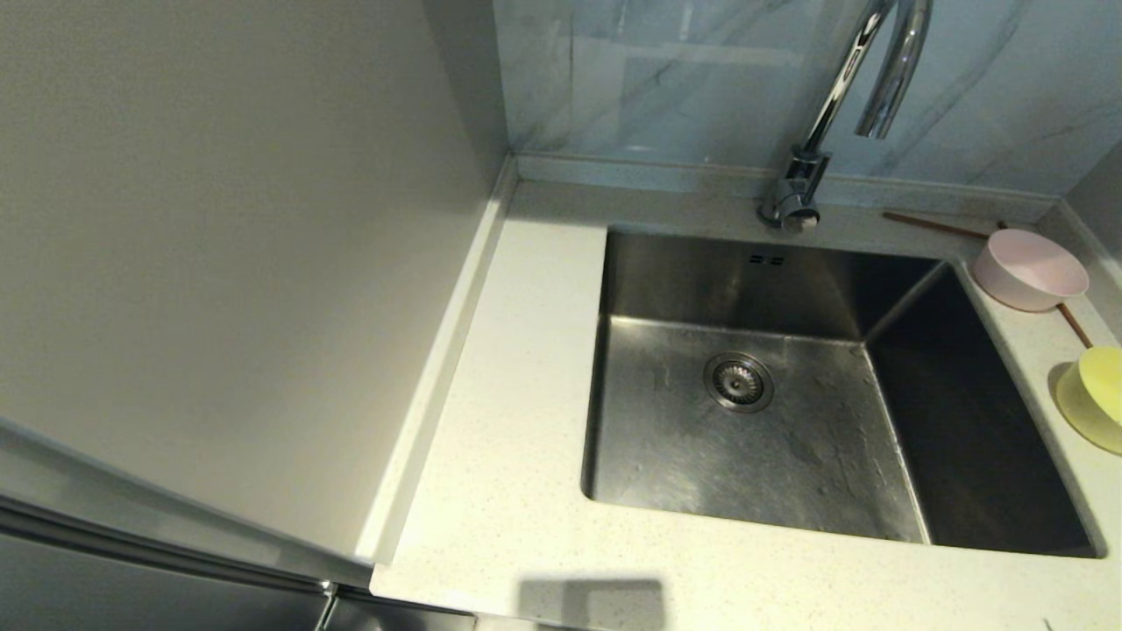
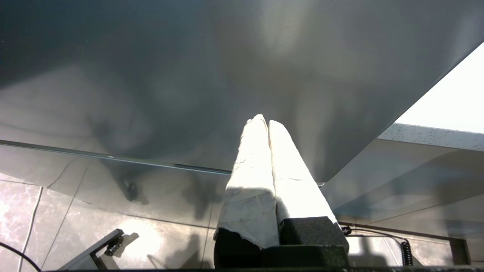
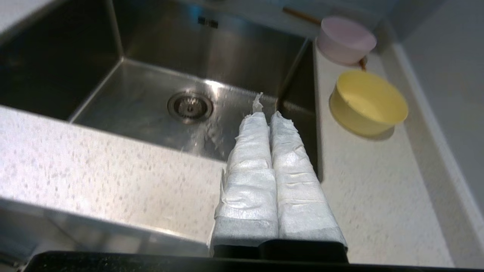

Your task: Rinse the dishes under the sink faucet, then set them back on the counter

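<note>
A pale pink bowl (image 1: 1031,269) (image 3: 346,39) and a yellow-green bowl (image 1: 1093,396) (image 3: 368,102) stand on the counter (image 1: 500,491) (image 3: 370,196) right of the sink (image 1: 789,438) (image 3: 151,102). Brown chopsticks (image 1: 933,225) (image 3: 302,16) lie partly behind the pink bowl. The chrome faucet (image 1: 824,114) rises behind the basin. My right gripper (image 3: 269,115), wrapped in white tape, is shut and empty, above the counter's front edge near the sink's right front corner. My left gripper (image 2: 263,121) is shut and empty, low beside a dark cabinet front. Neither arm shows in the head view.
A tall pale panel (image 1: 219,263) stands left of the counter. The blue-grey marbled wall tile (image 1: 684,79) backs the sink. The sink holds only its strainer drain (image 1: 738,381). Floor tiles (image 2: 75,226) and a cable lie under the left gripper.
</note>
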Robot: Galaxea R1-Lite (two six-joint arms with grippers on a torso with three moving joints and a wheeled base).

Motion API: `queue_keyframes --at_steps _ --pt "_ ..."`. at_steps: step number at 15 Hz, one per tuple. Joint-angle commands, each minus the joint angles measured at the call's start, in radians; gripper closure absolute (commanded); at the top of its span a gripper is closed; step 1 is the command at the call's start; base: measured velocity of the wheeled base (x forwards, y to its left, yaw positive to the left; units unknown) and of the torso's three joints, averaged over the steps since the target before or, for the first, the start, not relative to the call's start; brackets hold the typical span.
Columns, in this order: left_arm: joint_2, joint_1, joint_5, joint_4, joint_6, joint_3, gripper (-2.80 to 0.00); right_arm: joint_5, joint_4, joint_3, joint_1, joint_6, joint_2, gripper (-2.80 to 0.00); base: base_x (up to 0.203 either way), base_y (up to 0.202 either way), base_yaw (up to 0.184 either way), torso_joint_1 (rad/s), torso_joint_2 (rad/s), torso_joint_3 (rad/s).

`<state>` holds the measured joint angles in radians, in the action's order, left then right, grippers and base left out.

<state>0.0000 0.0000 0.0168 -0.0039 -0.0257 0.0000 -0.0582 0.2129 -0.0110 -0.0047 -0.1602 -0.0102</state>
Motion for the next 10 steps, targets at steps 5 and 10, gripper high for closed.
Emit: queue_keyframes --at_steps 5,10 --pt "-0.003 0.000 0.000 -0.001 0.000 0.000 0.00 0.086 -0.186 0.011 0.000 0.026 0.010 0.00 0.000 0.000 0.000 0.000 0.00 0.000" --pt "-0.003 0.000 0.000 -0.001 0.000 0.000 0.00 0.069 -0.221 0.006 0.000 0.125 0.010 0.00 0.000 0.000 0.000 0.000 0.00 0.000"
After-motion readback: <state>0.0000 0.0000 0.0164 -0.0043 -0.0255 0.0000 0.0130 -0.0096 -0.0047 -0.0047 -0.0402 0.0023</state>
